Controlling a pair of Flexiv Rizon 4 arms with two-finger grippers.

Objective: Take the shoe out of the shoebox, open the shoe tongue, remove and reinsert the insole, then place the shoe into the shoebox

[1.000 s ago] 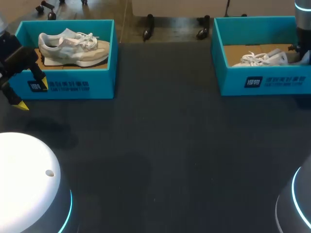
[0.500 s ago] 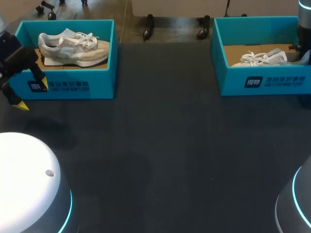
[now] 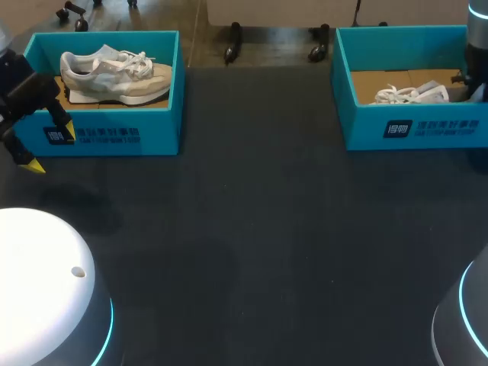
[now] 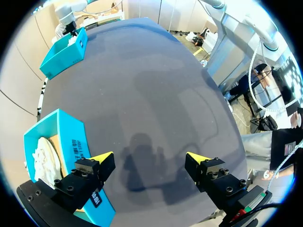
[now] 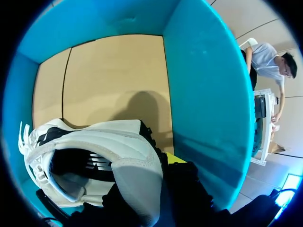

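Inside the shoebox (image 5: 203,94), the right gripper (image 5: 156,172) is apparently pinching the shoe (image 5: 94,142), judged light and pliable, at its stiffer heel collar.

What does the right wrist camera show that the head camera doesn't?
Only the right wrist view looks down into the dark opening of the white shoe, close up. Only the head view shows the left shoebox, the pale shoe lying in it, the open left gripper near it and the table. Both show the white shoe inside the right shoebox.
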